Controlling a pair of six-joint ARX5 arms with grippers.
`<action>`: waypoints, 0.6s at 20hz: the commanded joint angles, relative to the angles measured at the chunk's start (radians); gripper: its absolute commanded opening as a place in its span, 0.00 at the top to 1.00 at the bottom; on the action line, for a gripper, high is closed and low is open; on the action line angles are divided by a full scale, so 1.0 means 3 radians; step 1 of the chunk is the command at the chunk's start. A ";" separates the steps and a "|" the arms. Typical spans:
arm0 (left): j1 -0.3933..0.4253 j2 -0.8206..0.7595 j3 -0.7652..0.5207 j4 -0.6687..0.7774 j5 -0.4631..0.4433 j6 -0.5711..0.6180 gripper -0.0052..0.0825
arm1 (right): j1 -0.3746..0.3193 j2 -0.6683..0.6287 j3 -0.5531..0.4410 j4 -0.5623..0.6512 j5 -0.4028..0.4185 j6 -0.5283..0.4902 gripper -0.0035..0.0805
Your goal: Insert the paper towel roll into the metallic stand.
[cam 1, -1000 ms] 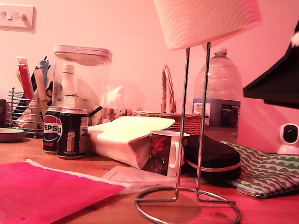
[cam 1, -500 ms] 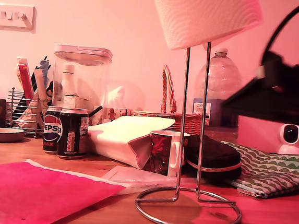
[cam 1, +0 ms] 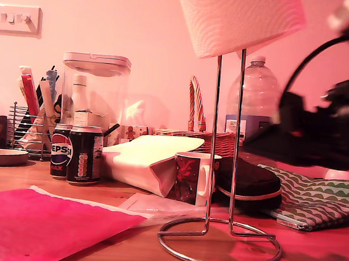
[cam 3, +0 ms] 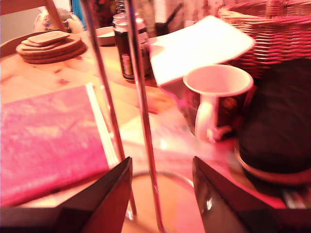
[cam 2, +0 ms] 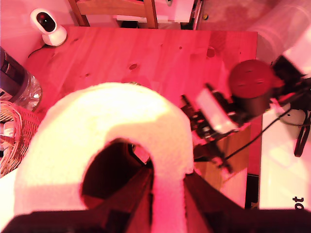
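Exterior view first, and the biggest thing up there is the paper towel roll [cam 1: 239, 20], hanging high at the top of the frame with its lower edge sitting over the tips of the metallic stand's [cam 1: 223, 171] two upright rods. From this angle I cannot tell whether the rods have entered the core. The first wrist view looks down over the top of the roll [cam 2: 104, 145]: my first gripper [cam 2: 163, 194] is clamped on it, one finger down inside the hollow core and the other outside the paper wall.

Next down in size, a dark, blurred arm [cam 1: 321, 131] comes in from the exterior view's right, at about mid height beside the rods. The second wrist view shows my second gripper [cam 3: 160, 194] with its fingers apart, the two chrome rods [cam 3: 121, 107] standing between them; whether either finger touches the metal I cannot tell through the blur.

On the wooden table [cam 1: 310, 258], the stand's ring base lies flat at the front. Behind it sit a folded white bag [cam 1: 144, 158], a wicker basket [cam 1: 204, 136], a clear water bottle [cam 1: 254, 107], a dark pouch [cam 1: 249, 183] and a patterned mug [cam 1: 192, 178]. Toward the exterior view's left, a pink sheet [cam 1: 38, 222] covers the front, with two soda cans [cam 1: 77, 154] standing just behind it. Smallest of all, a little white camera [cam 2: 48, 22] on the table shows in the first wrist view.
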 commanded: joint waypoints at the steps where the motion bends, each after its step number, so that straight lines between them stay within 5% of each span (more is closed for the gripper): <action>1: 0.0028 0.0334 -0.0256 -0.0182 0.0003 -0.0060 0.97 | -0.0001 0.0139 0.0107 0.0076 -0.0065 -0.0004 0.54; 4: 0.0028 0.0334 -0.0256 -0.0182 0.0001 -0.0060 0.97 | -0.0006 0.0354 0.0170 0.0163 -0.0078 -0.0013 0.56; 10: 0.0028 0.0334 -0.0256 -0.0182 0.0001 -0.0058 0.97 | -0.0028 0.0451 0.0170 0.0271 -0.0080 -0.0019 0.96; 12: 0.0028 0.0334 -0.0256 -0.0182 0.0001 -0.0057 0.97 | -0.0020 0.0451 0.0173 0.0399 -0.0130 0.0008 0.97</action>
